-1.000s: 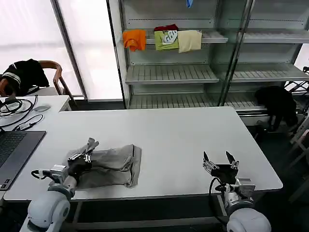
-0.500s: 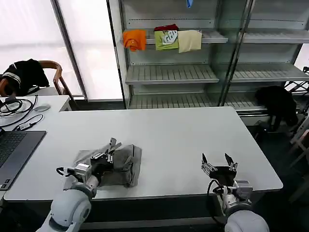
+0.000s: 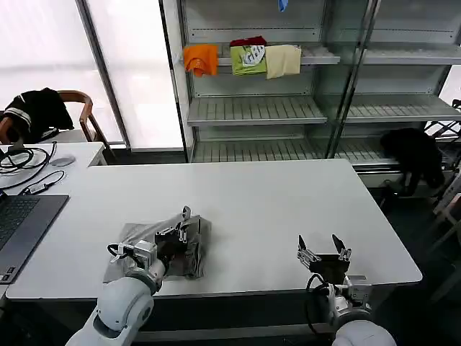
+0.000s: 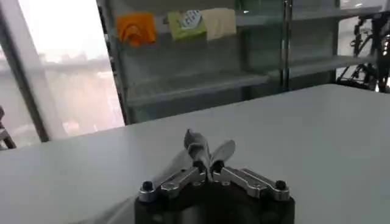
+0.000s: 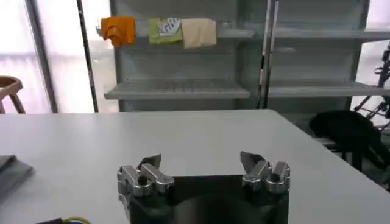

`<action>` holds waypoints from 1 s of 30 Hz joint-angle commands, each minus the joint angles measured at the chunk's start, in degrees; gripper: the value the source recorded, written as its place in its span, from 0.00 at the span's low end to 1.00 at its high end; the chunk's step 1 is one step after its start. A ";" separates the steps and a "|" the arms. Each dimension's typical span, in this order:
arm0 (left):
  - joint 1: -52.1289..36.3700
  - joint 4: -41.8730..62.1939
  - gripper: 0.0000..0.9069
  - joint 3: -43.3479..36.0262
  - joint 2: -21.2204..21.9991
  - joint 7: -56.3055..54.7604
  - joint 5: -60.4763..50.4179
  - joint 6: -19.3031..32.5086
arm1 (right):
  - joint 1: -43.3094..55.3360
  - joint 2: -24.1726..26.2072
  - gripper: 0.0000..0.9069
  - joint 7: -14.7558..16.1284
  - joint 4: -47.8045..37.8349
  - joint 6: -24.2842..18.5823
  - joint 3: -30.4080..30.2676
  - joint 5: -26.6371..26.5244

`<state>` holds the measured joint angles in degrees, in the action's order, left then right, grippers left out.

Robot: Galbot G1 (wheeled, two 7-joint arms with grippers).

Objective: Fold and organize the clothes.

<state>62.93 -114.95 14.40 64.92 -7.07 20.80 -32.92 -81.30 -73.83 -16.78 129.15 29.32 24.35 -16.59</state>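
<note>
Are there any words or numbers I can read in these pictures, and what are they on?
No text here can be read.
Green shirt on the shelf: it has a white print, too blurred to read as letters.
Grey top on the table, under the left gripper: no writing visible.
Laptop at the table's edge: keys too small to read.
Right gripper: no label visible.

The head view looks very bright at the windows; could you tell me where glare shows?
Head view: the windows are blown out white, while the table reads evenly. Left wrist view: the same window glow washes out only the upper left.
</note>
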 commanded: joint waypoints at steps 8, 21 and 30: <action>-2.84 3.30 1.00 -3.05 1.70 0.93 0.75 1.58 | -0.41 -0.11 1.00 0.14 -0.68 -0.31 -0.28 0.41; 0.16 -9.03 1.00 -0.90 4.19 -4.57 26.45 2.08 | 2.53 0.48 1.00 0.00 -2.11 -0.01 -1.60 0.48; 5.12 -10.03 1.00 15.25 -2.21 -8.73 25.01 0.19 | 5.94 1.69 1.00 0.18 -4.49 -0.28 -3.52 -1.41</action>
<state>64.54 -121.05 17.83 66.57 -12.00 39.93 -31.84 -77.49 -72.36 -16.63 125.67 29.05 21.47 -17.42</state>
